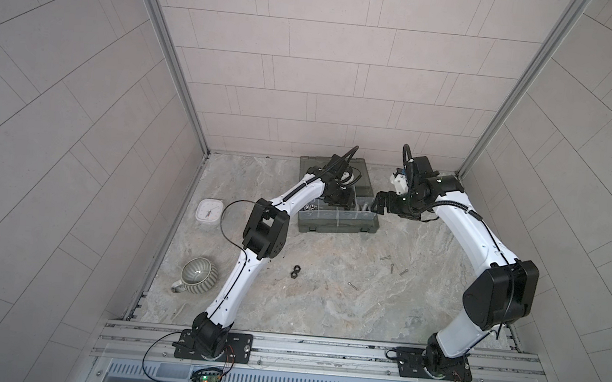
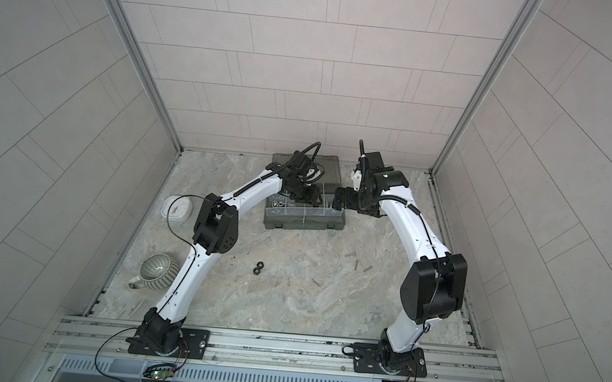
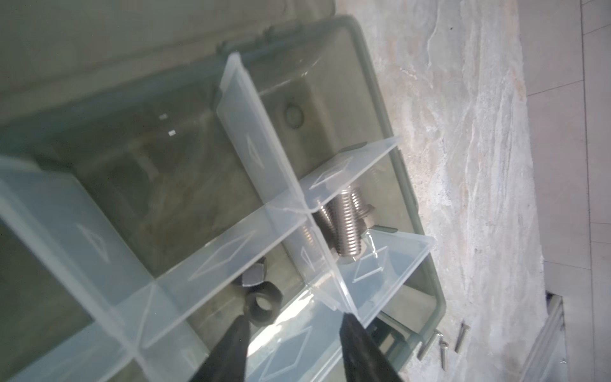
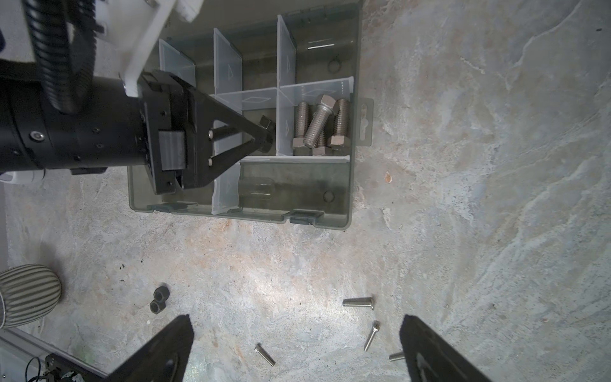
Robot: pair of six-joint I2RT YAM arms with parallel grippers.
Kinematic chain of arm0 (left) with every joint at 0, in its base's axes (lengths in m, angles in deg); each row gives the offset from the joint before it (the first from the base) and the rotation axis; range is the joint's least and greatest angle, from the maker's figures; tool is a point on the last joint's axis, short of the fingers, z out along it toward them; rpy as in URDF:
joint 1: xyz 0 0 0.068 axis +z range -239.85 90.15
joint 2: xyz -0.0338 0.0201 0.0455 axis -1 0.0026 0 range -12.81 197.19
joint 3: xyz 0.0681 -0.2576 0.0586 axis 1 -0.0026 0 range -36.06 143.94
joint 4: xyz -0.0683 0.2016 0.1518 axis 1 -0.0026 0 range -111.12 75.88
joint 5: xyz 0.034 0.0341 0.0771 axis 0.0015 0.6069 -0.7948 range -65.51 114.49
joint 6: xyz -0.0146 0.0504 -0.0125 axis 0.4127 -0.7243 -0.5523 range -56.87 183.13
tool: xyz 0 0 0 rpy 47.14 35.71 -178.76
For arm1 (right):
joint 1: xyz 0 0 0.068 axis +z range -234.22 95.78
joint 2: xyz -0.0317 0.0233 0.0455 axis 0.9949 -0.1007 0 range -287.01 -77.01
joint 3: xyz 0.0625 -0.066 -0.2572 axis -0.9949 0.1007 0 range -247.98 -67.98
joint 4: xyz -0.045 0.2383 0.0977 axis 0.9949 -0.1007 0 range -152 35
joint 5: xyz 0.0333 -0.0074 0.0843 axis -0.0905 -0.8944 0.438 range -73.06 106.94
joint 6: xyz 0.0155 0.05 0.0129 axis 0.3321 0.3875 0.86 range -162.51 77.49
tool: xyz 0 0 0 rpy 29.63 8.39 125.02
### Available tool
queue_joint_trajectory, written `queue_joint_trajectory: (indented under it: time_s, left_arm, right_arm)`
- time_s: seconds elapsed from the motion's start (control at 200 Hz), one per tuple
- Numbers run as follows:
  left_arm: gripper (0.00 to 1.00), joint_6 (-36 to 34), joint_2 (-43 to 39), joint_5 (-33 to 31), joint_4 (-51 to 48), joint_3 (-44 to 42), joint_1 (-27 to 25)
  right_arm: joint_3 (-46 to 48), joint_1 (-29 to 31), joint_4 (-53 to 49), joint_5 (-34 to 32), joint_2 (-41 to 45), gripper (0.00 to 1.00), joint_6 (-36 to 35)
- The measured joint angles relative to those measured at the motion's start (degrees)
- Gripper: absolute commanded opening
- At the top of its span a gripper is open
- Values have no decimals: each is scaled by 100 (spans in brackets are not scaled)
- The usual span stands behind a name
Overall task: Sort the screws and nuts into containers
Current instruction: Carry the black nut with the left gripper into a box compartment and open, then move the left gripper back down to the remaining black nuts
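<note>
Over the organizer case (image 1: 337, 228), in both top views, the left pincer (image 1: 337, 202) reaches down into a middle compartment while the right pincer (image 1: 377, 203) hangs at the case's right end. On the near side of the case, two black nuts (image 1: 295, 271) and a scatter of thin screws (image 1: 393, 265) lie loose on the desk (image 1: 323, 316), not yet sorted. From the left wrist, the left pincer (image 3: 294, 322) is released, its fingers parted with nothing between them, and a black nut (image 3: 264, 302) lies free on the compartment floor just beside one fingertip. This looks like the letting-go step. Clear dividers (image 3: 264, 172) wall that nut off from the neighbouring compartment, where thick hex bolts (image 3: 344, 218) are piled, so each kind keeps to its own cell. From the right wrist, the right pincer (image 4: 294, 319) is spread wide and empty, aimed at the desk on the near side of the case with the thin screws (image 4: 372, 335) between and around its fingers. It is probably staged there to take one next, clear of the left arm working inside the case.
</note>
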Motion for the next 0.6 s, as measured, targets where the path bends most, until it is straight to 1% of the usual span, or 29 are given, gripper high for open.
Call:
queue_joint_trajectory:
  time_s: [0.075,0.19,0.3,0.445,0.6]
  left_arm:
    - [76,-35,-7,48,87,0,-13]
    - [78,-63,-179,-2,81,-129,-15]
    - [78,-96,-627,-153,63,-498,17]
    - [78,-186,-1692,-330,85,-1296,39]
    - [78,-245,-3095,-616,188,-2721,72]
  right_arm:
    - [13,-2,2,13,0,99,0]
    - [76,-2,4,15,9,99,-7]
    - [254,-2,35,13,81,99,-7]
    - [669,-2,98,20,367,99,2]
    - [1209,35,199,26,850,99,26]
